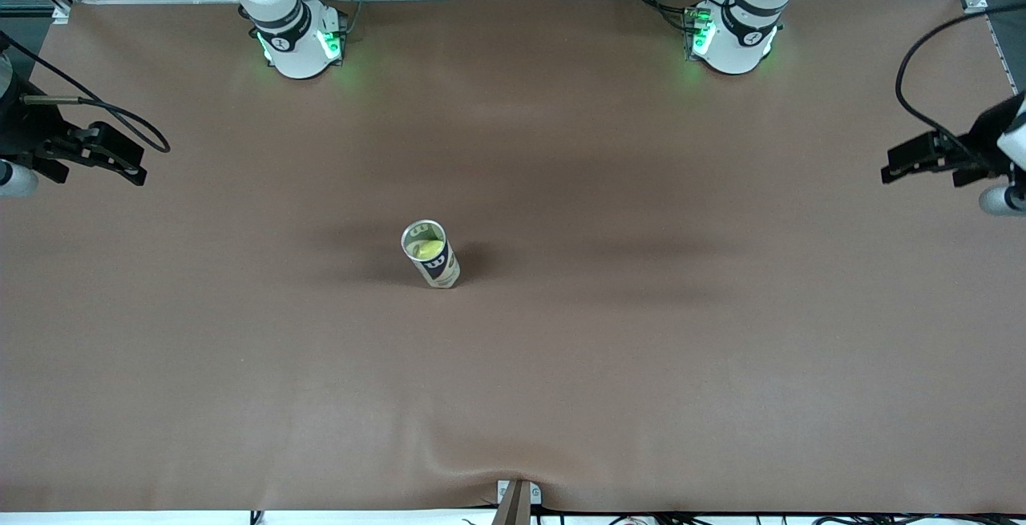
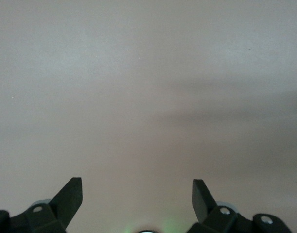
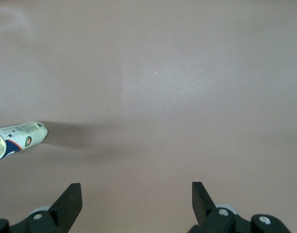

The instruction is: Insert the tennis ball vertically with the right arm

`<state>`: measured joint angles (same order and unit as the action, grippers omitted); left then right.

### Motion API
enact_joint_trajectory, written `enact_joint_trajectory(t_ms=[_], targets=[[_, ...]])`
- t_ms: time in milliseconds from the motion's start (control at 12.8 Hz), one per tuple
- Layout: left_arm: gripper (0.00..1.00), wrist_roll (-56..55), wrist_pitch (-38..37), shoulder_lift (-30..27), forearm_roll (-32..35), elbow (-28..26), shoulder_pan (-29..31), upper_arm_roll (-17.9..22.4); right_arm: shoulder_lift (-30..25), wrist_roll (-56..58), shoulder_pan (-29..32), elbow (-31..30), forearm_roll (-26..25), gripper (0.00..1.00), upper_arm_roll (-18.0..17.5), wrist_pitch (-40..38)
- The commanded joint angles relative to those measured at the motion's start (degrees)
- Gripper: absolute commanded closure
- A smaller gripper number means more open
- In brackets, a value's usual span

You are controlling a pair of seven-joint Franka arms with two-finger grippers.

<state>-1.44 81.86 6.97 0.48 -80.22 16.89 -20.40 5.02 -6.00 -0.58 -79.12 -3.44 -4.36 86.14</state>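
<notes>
A tennis-ball can (image 1: 437, 268) stands upright near the middle of the brown table (image 1: 641, 365), its mouth open. A yellow-green tennis ball (image 1: 430, 249) sits inside it, just below the rim. The can also shows at the edge of the right wrist view (image 3: 19, 138). My right gripper (image 1: 132, 160) is open and empty, well away from the can at the right arm's end of the table; it also shows in the right wrist view (image 3: 137, 191). My left gripper (image 1: 890, 168) is open and empty at the left arm's end and is moving; its wrist view (image 2: 137, 189) shows only bare table.
Both arm bases (image 1: 296, 44) (image 1: 733, 36) stand along the table's back edge. A bracket (image 1: 517, 497) sits at the table's front edge. Cables hang by both grippers.
</notes>
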Motion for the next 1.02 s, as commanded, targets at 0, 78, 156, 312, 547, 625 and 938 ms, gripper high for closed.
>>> enact_joint_trajectory(t_ms=[0, 78, 156, 312, 547, 625, 938], targets=[[0.0, -3.47, -4.85, -1.87, 1.19, 1.63, -10.33, 8.3, -0.98, 0.11, 0.58, -0.24, -0.08, 0.0, -0.47, 0.08], [0.0, -3.48, -6.35, -1.87, 1.19, 2.86, -17.35, 15.49, -0.98, 0.11, 0.58, -0.24, -0.08, 0.0, -0.47, -0.01], [0.0, -3.3, -7.23, -1.96, 0.76, 3.13, -23.25, 22.44, -1.06, 0.11, 0.58, -0.5, -0.08, 0.0, -0.47, -0.09], [0.0, -3.04, -7.77, -2.13, 0.58, 3.66, -30.05, 29.69, -2.11, 0.11, 0.67, -2.35, -0.08, 0.0, -0.47, 1.21], [0.0, -3.04, -7.86, -2.22, 0.66, 3.66, -30.78, 30.42, -2.47, 0.11, 0.58, -3.06, -0.08, 0.0, -0.47, 1.57], [0.0, -3.04, -7.86, -2.05, 0.66, 3.66, -30.69, 30.07, -2.47, 0.11, 0.58, -3.06, -0.08, 0.0, -0.47, 1.57], [0.0, -2.78, -7.68, -1.79, 0.66, 3.66, -30.69, 30.06, -2.47, 0.11, 0.58, -2.97, -0.08, 0.0, -0.47, 1.66]])
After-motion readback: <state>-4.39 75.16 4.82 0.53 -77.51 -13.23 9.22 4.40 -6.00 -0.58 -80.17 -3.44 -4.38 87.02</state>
